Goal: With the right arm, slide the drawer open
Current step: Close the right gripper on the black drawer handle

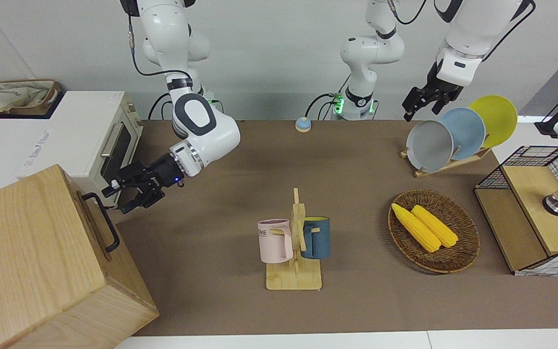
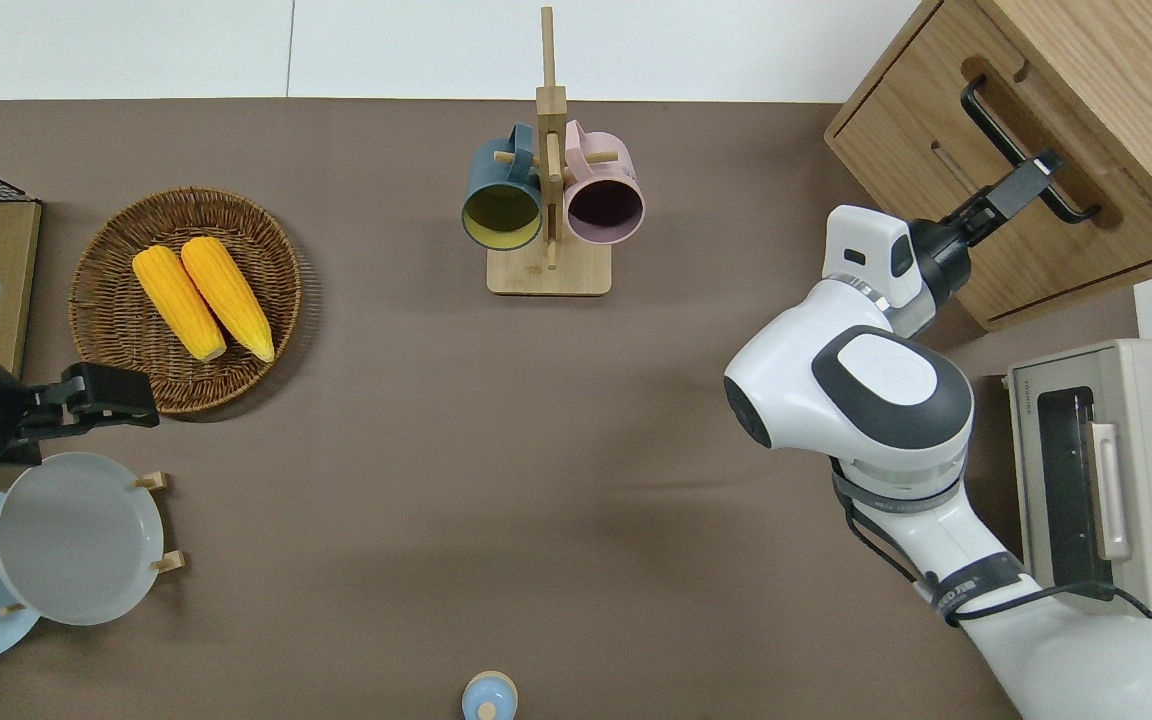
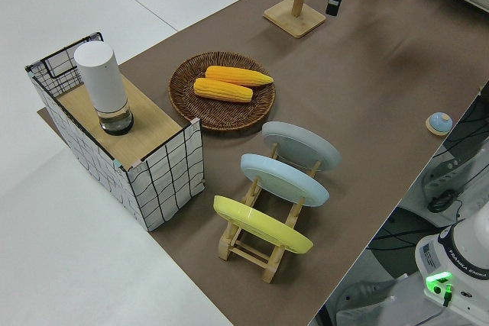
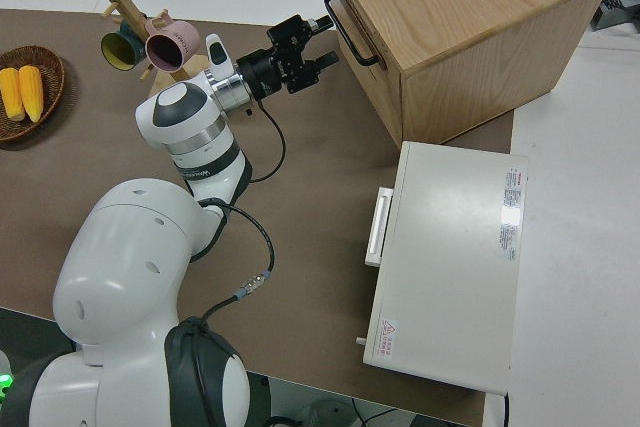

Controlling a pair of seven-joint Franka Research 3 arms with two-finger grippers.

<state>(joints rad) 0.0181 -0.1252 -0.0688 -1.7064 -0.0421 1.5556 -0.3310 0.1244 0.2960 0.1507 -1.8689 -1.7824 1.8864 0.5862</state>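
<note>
Drawer (image 2: pixel 1011 215) shut, right tool (image 2: pixel 1034 176) open at handle (image 2: pixel 1026 150), corn (image 2: pixel 201 297) in basket (image 2: pixel 106 250)

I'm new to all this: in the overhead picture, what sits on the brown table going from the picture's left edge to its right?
Plate rack → wicker basket with corn → mug rack → drawer.

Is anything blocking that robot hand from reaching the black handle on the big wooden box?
Nothing visible. The right arm's black tool is already at the black metal bar handle of the light-wood drawer, fingers open; contact is unclear.
</note>
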